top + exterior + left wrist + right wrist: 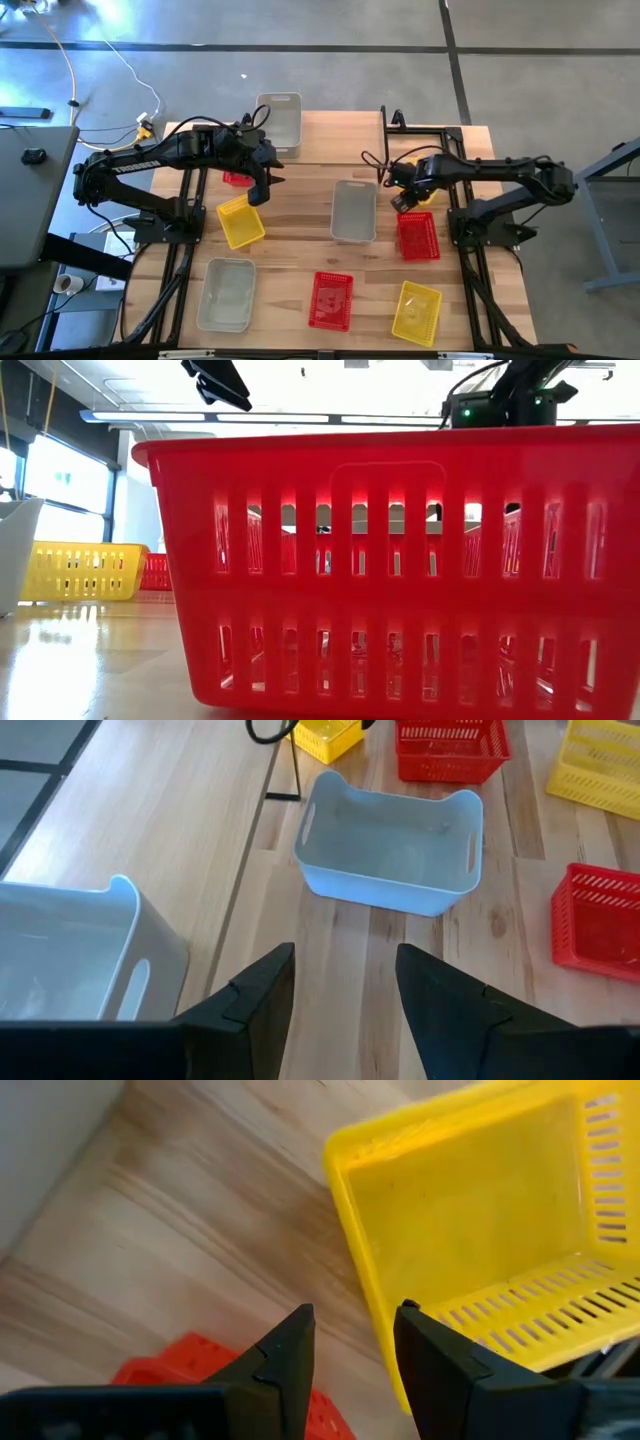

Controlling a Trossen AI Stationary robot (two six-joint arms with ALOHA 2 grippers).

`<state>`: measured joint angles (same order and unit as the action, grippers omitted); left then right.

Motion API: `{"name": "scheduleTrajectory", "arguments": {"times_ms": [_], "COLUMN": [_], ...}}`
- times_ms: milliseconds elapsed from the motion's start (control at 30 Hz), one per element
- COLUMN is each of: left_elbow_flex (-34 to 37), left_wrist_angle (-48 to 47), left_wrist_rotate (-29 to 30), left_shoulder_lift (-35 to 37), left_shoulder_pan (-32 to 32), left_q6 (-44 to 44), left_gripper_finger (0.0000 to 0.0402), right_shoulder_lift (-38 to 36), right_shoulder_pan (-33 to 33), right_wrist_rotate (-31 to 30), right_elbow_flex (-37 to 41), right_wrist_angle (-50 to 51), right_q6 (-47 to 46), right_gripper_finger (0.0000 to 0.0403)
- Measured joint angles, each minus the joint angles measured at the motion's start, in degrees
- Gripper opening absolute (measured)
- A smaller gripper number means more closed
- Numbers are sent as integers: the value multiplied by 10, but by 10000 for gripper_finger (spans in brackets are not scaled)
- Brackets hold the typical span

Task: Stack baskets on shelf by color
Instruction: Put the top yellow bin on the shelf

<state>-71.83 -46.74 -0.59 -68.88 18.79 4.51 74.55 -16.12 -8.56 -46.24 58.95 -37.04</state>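
Baskets lie scattered on the table. One grey basket (278, 122) stands on the shelf (335, 138) at the far side. Two more grey ones (353, 210) (226, 294) rest on the tabletop. Red baskets (418, 235) (331, 300) (237, 179) and yellow ones (240, 221) (416, 312) also stand there. My right gripper (355, 1315) points down, open, over a third yellow basket (480, 1230), its fingers above that basket's side wall (375, 1295). My left gripper (345, 955) hangs open in the air above bare wood near the shelf, holding nothing.
The shelf's thin black leg (288, 765) stands between the shelf plank and the middle grey basket (390, 845). A red basket (400, 570) fills the low view close to the camera. Bare wood lies between the middle grey basket and the left gripper.
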Motion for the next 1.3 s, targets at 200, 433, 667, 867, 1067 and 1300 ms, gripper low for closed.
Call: {"name": "scheduleTrajectory", "arguments": {"times_ms": [200, 433, 667, 867, 1067, 1300], "left_elbow_flex": [0, 0, 0, 0, 0, 0], "left_wrist_angle": [1, 1, 2, 3, 3, 3], "left_wrist_rotate": [0, 0, 0, 0, 9, 43], "left_shoulder_lift": [0, 0, 0, 0, 0, 0], "left_shoulder_pan": [0, 0, 0, 0, 0, 0], "left_q6": [0, 2, 2, 2, 2, -29], "left_gripper_finger": [166, 166, 166, 166, 166, 166], "right_shoulder_lift": [32, 70, 72, 54, 24, 10], "right_shoulder_pan": [0, 0, 0, 0, 6, 23], "right_wrist_rotate": [-1, -4, 2, 2, -5, -40], "right_elbow_flex": [0, -1, -1, -1, -16, -86], "right_wrist_angle": [11, 18, 26, 37, 56, 119], "right_q6": [0, 0, 0, -6, -21, -33], "right_gripper_finger": [126, 126, 56, 13, 5, 2]}}
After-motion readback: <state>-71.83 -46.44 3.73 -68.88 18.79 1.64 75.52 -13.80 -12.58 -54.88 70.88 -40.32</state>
